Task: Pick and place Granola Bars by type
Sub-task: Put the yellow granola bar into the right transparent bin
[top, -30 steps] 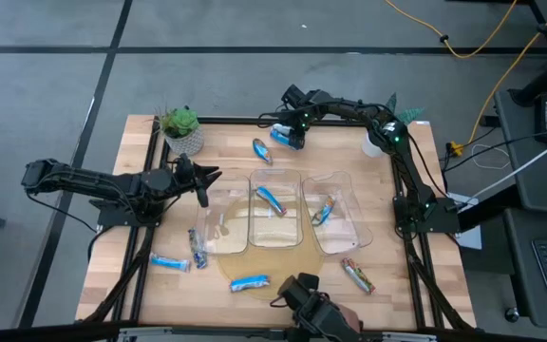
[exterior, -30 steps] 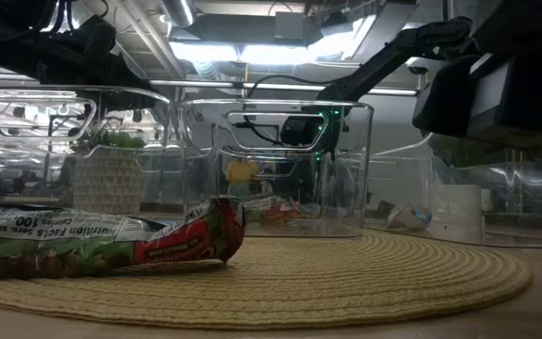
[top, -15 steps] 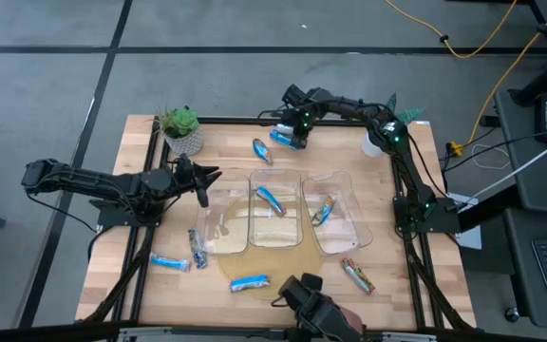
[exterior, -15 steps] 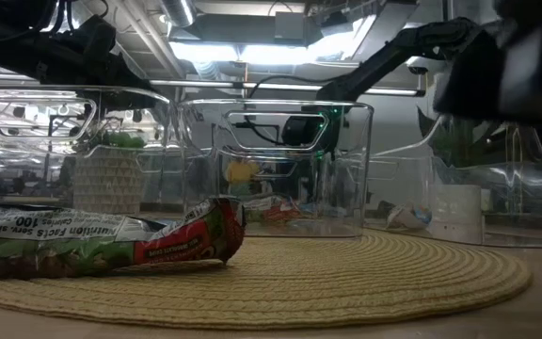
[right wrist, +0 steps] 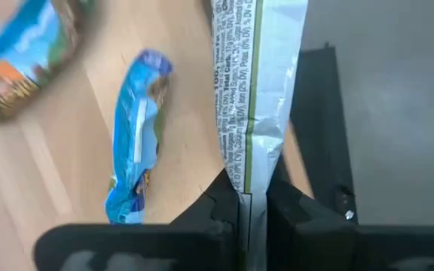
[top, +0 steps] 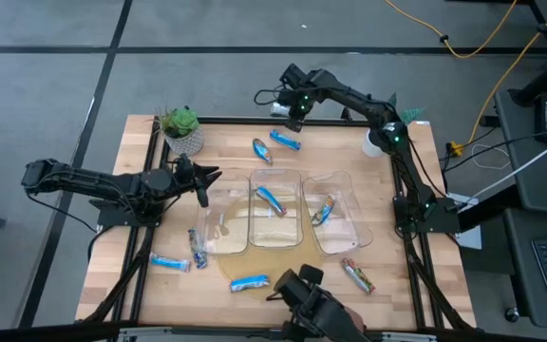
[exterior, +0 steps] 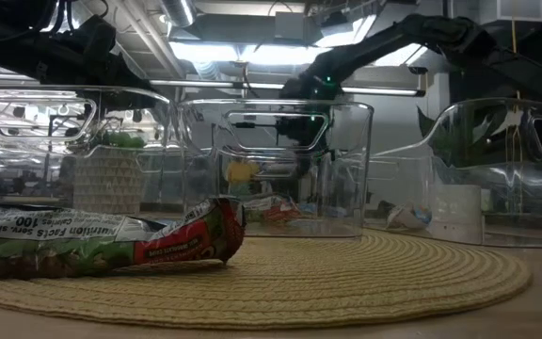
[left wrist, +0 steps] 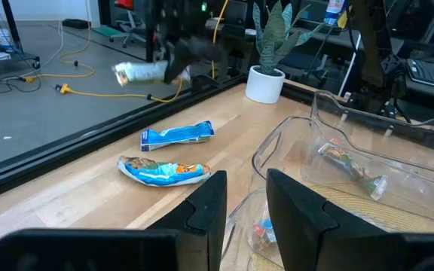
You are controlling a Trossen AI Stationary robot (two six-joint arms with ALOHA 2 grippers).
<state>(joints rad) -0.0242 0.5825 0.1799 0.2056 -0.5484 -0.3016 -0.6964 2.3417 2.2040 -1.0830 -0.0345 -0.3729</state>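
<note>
Right gripper [top: 291, 106] raised above the far table edge, at about 12 o'clock of the table, fingers [right wrist: 224, 197] clamped on the end of a silver-white granola bar [right wrist: 253, 90]; in the left wrist view the same bar [left wrist: 139, 71] seen hanging level in the air, long axis running sideways out from the gripper. Directly below it, two more bars lying on the wood: a bright blue bar [top: 286, 141] and, at about 8 o'clock of it, a blue-and-white bar [top: 261, 150].

Three clear bins at table centre: middle bin [top: 275, 217] with one blue-and-white bar [top: 271, 200], right bin [top: 337, 222] with one silvery bar [top: 323, 210], left bin [top: 220, 226] seemingly without a bar. From the held bar, right bin lying toward 5 o'clock, probably the matching target; right arm clearly nearer to it.

Left gripper [top: 200, 181] waiting at 9 o'clock beside the bins, fingers [left wrist: 296, 208] slightly apart, holding nothing. Other bars near the front edge: blue ones [top: 170, 262] [top: 250, 282], a dark one [top: 197, 247], an orange-red one [top: 356, 275].
</note>
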